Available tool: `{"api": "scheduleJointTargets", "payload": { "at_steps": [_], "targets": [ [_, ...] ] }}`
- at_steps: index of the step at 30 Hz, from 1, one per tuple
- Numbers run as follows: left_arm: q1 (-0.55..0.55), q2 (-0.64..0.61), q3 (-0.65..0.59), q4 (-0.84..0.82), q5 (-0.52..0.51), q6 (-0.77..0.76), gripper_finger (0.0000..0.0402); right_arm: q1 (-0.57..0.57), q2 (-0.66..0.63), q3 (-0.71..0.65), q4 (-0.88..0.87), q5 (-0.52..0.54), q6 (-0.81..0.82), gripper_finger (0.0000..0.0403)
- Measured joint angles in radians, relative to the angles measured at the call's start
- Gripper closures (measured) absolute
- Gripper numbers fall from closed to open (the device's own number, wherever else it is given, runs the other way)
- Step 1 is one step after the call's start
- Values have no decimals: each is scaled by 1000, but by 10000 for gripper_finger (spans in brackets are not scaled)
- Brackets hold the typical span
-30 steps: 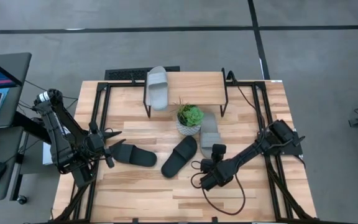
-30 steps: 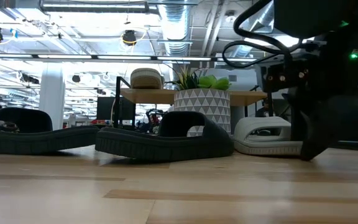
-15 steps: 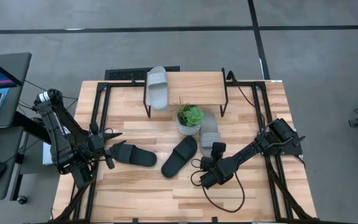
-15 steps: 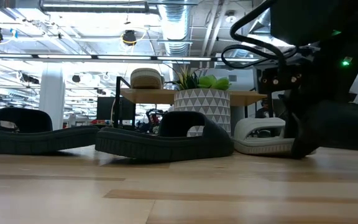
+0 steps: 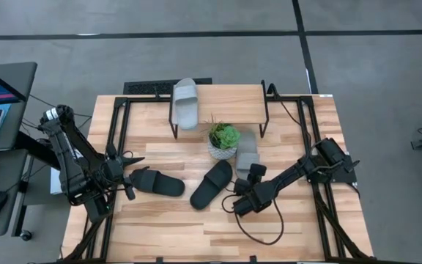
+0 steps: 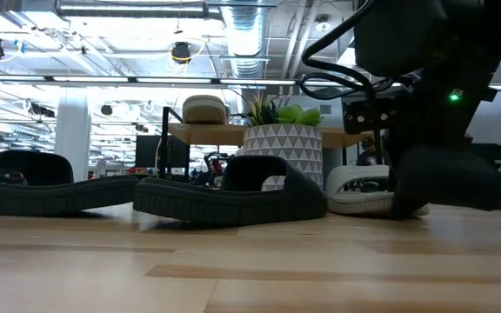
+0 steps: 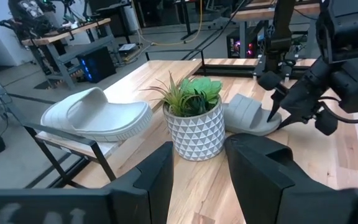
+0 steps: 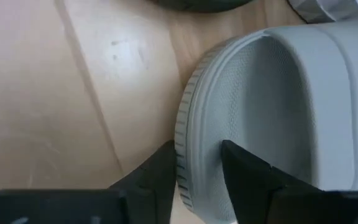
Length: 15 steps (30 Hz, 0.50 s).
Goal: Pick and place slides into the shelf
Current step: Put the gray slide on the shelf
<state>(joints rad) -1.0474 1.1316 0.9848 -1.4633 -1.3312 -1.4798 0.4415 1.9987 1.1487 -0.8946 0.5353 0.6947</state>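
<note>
Obstacle: potted plant in a white pot with a grey triangle pattern stands mid-desk, just in front of the shelf and touching or nearly touching the grey slide on the desk; spiky green leaves
Shelf: light wood plank on thin black metal legs, at the far edge of the desk, centre
Grey slide on shelf: at the plank's left end, long axis running far edge to near edge, overhanging the plank at both ends; smooth moulded foam, wide arched strap
Grey slide on desk: right of the plant, long axis far to near; rim finely ribbed, footbed stippled in the right wrist view
Right gripper: at the near end of that slide, its fingers parted either side of the ribbed rim, one outside and one over the footbed; not pressed shut on it
Black slide, centre: matte, lying diagonally, one end toward the plant, the other toward the near-left corner; just left of the right gripper
Black slide, left: long axis roughly parallel to the near edge, slightly angled
Left gripper: at the left end of that slide, fingers spread, holding nothing; whether it touches the slide I cannot tell
Cable: dark loop on the wood near the near edge, below the right arm
</note>
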Motion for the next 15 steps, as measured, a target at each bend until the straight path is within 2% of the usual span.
{"api": "scheduleJointTargets", "payload": {
  "at_steps": [4, 15],
  "targets": [
    [0, 0, 0, 7, 0, 1, 260, -4, -6, -18, 24, -53, 54, 377],
    [0, 0, 0, 15, 5, 3, 260, 24, -9, -16, 0, -92, 182, 382]
  ]
}}
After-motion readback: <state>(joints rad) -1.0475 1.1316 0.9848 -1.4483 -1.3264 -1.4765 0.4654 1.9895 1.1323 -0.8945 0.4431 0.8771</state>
